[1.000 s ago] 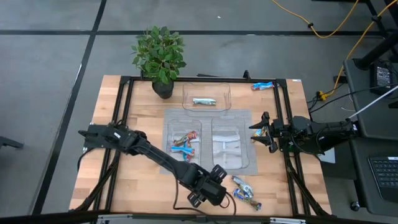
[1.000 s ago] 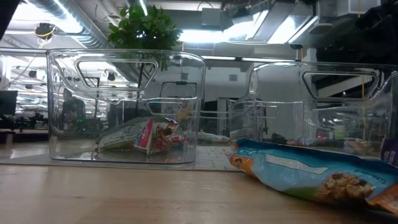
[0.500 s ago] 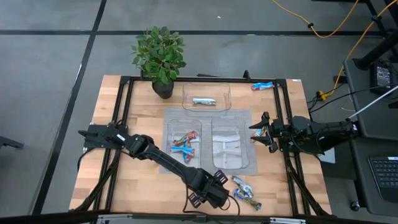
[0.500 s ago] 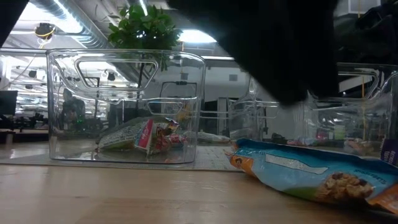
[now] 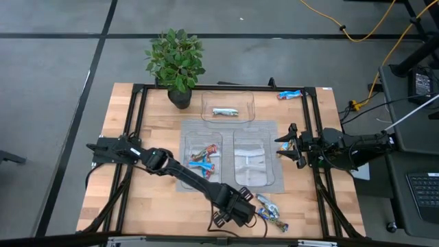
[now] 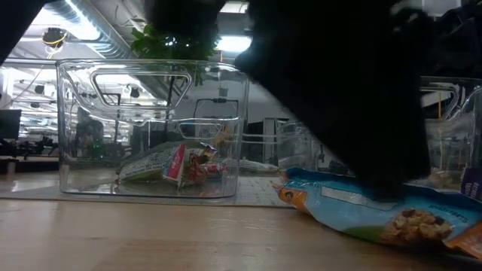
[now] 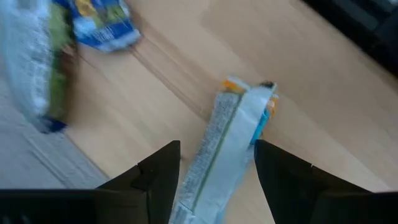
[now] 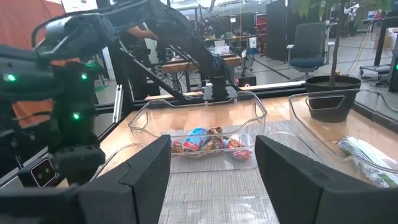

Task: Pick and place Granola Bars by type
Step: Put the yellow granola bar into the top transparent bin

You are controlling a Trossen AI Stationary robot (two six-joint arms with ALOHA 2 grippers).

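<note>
Granola Bars point(image 5: 269, 211) lay in a small loose bunch near the table's point(image 5: 123, 151) front edge, toward the right front corner. My left gripper point(image 7: 214, 171) was low over them, with its two fingers point(image 7: 158, 177) apart and one silvery-blue wrapped bar point(image 7: 227, 146) lying on the wood between them. The fingers stood on either side of that bar and I could not tell if they touched it. Two more bars, a blue one point(image 7: 99, 22) and a pale green one point(image 7: 37, 68), lay near it.

On the grey mat point(image 5: 192, 127) in the middle of the table sat clear trays. The left tray point(image 5: 186, 147) had bright blue and red bars point(image 5: 204, 160) in it. The right tray point(image 5: 236, 140) next to it was empty. The tray by the back edge point(image 5: 206, 103) held one pale bar point(image 5: 224, 112). One more blue bar point(image 5: 289, 95) lay near the back right corner.

My right gripper point(image 5: 282, 145) waited near the right edge, fingers apart and holding nothing. A potted plant point(image 5: 176, 63) stood at the back edge.
</note>
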